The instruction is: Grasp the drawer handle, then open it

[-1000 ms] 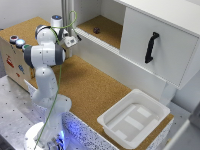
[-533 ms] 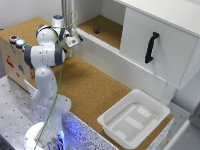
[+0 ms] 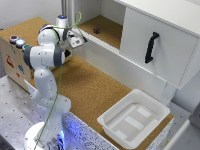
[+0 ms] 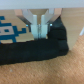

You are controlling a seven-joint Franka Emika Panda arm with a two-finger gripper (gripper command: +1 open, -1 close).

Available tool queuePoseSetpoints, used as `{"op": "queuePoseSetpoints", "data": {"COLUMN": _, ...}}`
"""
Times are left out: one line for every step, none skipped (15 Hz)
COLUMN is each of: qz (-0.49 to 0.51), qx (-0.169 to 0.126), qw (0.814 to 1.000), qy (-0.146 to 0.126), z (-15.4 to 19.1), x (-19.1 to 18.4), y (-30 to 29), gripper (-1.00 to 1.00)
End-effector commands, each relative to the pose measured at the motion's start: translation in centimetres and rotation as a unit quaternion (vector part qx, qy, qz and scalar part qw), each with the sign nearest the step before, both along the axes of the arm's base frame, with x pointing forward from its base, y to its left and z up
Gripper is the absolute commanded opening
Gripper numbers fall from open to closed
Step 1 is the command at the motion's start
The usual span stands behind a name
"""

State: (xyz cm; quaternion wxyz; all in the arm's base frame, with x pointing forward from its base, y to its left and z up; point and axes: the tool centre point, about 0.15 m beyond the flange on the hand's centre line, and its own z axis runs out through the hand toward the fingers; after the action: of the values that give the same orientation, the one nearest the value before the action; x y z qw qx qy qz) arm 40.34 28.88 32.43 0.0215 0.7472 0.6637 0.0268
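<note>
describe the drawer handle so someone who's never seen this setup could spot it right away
Find the large white drawer front on the exterior view's right, raised above the cork floor. On its face sits the drawer handle, a slim curved bar set upright. It is the only black part there; the white tub below has none.

Even bright light in exterior view, soft faint shadows, slight blur, wrist view badly defocused, dimmer.

A shallow white plastic tub [image 3: 134, 119] sits on the cork tabletop [image 3: 90, 87], well apart from the fingers.
</note>
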Motion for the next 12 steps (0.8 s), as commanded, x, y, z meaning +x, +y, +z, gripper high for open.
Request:
{"op": "queuePoseSetpoints", "data": {"qz": 0.000, "qx": 0.026, "qw": 0.999, "qy": -0.029, "z": -0.9, "x": 0.8, "y": -4.6, "gripper": -1.00}}
{"op": "queuePoseSetpoints", "data": {"qz": -0.003, "qx": 0.030, "qw": 0.999, "qy": -0.030, "z": -0.8, "x": 1.1, "y": -5.2, "gripper": -1.00}}
{"op": "queuePoseSetpoints", "data": {"qz": -0.006, "qx": 0.035, "qw": 0.999, "qy": -0.030, "z": -0.7, "x": 1.4, "y": -5.6, "gripper": -1.00}}
{"op": "queuePoseSetpoints", "data": {"qz": -0.009, "qx": 0.037, "qw": 0.999, "qy": -0.030, "z": -0.6, "x": 1.6, "y": -5.9, "gripper": -1.00}}
{"op": "queuePoseSetpoints", "data": {"qz": -0.012, "qx": 0.041, "qw": 0.999, "qy": -0.027, "z": -0.5, "x": 1.9, "y": -6.2, "gripper": -1.00}}
{"op": "queuePoseSetpoints", "data": {"qz": -0.013, "qx": 0.043, "qw": 0.999, "qy": -0.027, "z": -0.5, "x": 2.0, "y": -6.5, "gripper": -1.00}}
{"op": "queuePoseSetpoints", "data": {"qz": -0.014, "qx": 0.043, "qw": 0.999, "qy": -0.024, "z": -0.5, "x": 2.3, "y": -6.8, "gripper": -1.00}}
{"op": "queuePoseSetpoints", "data": {"qz": -0.013, "qx": 0.042, "qw": 0.999, "qy": -0.024, "z": -0.5, "x": 2.4, "y": -7.2, "gripper": -1.00}}
{"op": "queuePoseSetpoints", "data": {"qz": -0.014, "qx": 0.041, "qw": 0.999, "qy": -0.025, "z": -0.6, "x": 2.7, "y": -7.8, "gripper": -1.00}}
{"op": "queuePoseSetpoints", "data": {"qz": -0.017, "qx": 0.042, "qw": 0.999, "qy": -0.025, "z": -0.6, "x": 3.0, "y": -8.3, "gripper": -1.00}}
{"op": "queuePoseSetpoints", "data": {"qz": -0.019, "qx": 0.043, "qw": 0.999, "qy": -0.025, "z": -0.5, "x": 3.2, "y": -8.8, "gripper": -1.00}}
{"op": "queuePoseSetpoints", "data": {"qz": -0.020, "qx": 0.043, "qw": 0.999, "qy": -0.028, "z": -0.5, "x": 3.5, "y": -9.3, "gripper": -1.00}}
